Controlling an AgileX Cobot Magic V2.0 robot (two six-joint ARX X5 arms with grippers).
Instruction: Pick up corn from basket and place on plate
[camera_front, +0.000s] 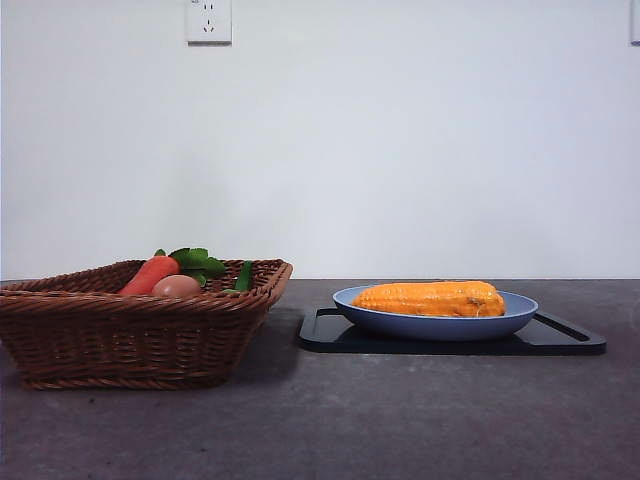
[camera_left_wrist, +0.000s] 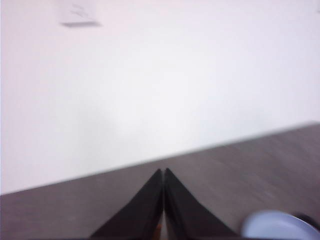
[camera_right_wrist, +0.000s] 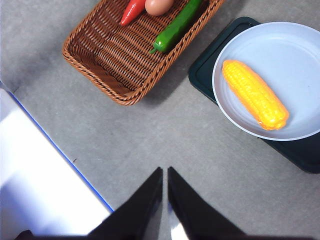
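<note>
Nearest the front camera stands the basket (camera_front: 140, 325), holding a carrot (camera_front: 150, 274), an egg-shaped thing (camera_front: 176, 286) and a green pepper (camera_right_wrist: 176, 27). Beside it, the corn (camera_front: 430, 299) lies on the plate (camera_front: 440, 324), which rests on a black tray (camera_front: 350, 335). Both the left gripper (camera_left_wrist: 163, 172) and the right gripper (camera_right_wrist: 164, 171) are pressed together and hold nothing, well apart from the corn.

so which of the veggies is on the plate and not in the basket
The corn: it lies alone on the blue plate, while the carrot and green pepper sit in the basket.
</note>
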